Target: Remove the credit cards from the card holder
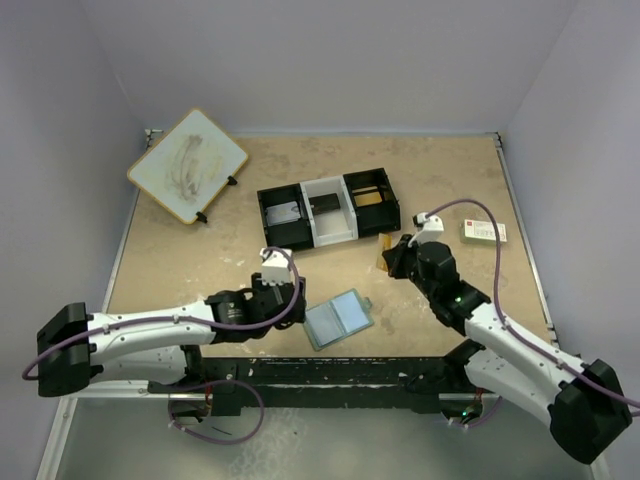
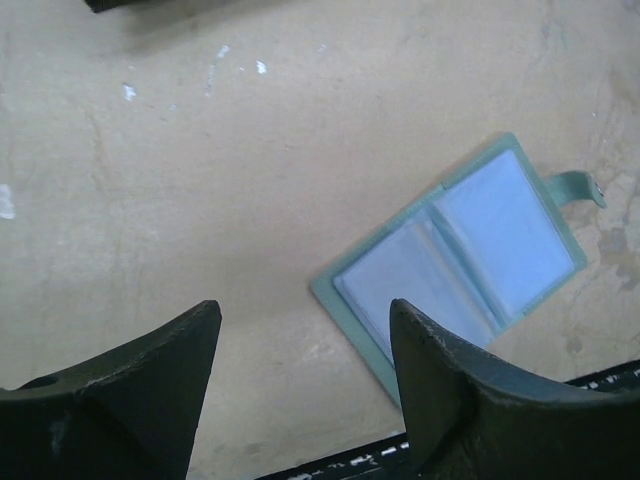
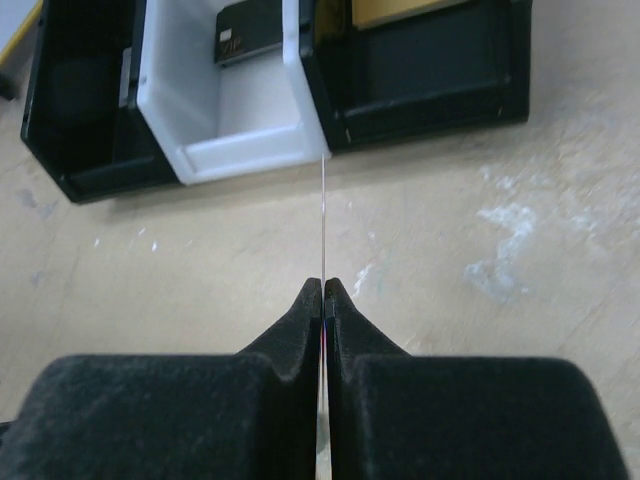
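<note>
The card holder lies open and flat on the table, near the front edge between the two arms. Its pale-blue pockets face up and its clasp tab sticks out to one side.

The left gripper hangs just beside the holder's corner, jaws spread wide with nothing between them. It is not touching the holder.

The right gripper is pinched tight on a card, orange-gold from above. From the wrist it is only a thin line, held on edge. It sits just short of the tray, in line with the wall between the white middle compartment and the right black one.

In the tray, a grey card is in the left compartment, a dark card in the middle and a gold card in the right.

A small box lies off to the right, and a board is at the back left.
</note>
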`<action>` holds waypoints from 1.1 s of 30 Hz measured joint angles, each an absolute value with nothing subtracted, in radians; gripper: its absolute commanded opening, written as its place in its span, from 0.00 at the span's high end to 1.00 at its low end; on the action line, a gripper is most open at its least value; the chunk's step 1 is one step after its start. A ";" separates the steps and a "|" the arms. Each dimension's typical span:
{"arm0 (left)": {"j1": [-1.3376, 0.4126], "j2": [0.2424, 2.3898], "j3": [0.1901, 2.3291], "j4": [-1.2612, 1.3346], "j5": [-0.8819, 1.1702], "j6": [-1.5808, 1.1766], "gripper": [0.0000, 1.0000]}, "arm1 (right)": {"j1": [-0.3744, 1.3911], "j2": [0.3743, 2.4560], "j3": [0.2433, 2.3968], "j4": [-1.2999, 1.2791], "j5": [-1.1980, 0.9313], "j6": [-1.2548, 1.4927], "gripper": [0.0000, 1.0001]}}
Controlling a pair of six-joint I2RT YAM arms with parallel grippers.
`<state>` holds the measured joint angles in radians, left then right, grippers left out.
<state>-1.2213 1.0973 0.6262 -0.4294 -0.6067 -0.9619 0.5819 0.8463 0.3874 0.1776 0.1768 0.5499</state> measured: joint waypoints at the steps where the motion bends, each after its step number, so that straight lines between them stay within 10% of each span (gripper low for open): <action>1: -1.205 1.091 0.632 -0.446 -0.607 -0.953 0.33 | 0.579 0.866 0.414 0.170 0.195 0.533 1.00; 11: -0.904 1.008 0.742 -0.579 -0.569 -0.773 0.31 | 0.296 1.115 0.704 0.187 0.054 0.269 1.00; 33: -0.622 0.950 0.836 -0.670 -0.774 -0.559 0.30 | 0.281 1.428 0.822 0.353 -0.365 -0.811 1.00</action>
<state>-0.6216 0.9497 0.8356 -0.6701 -0.7738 -0.5587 0.2806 1.4284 0.8223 0.3527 -0.3649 -0.8108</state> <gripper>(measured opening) 0.703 0.007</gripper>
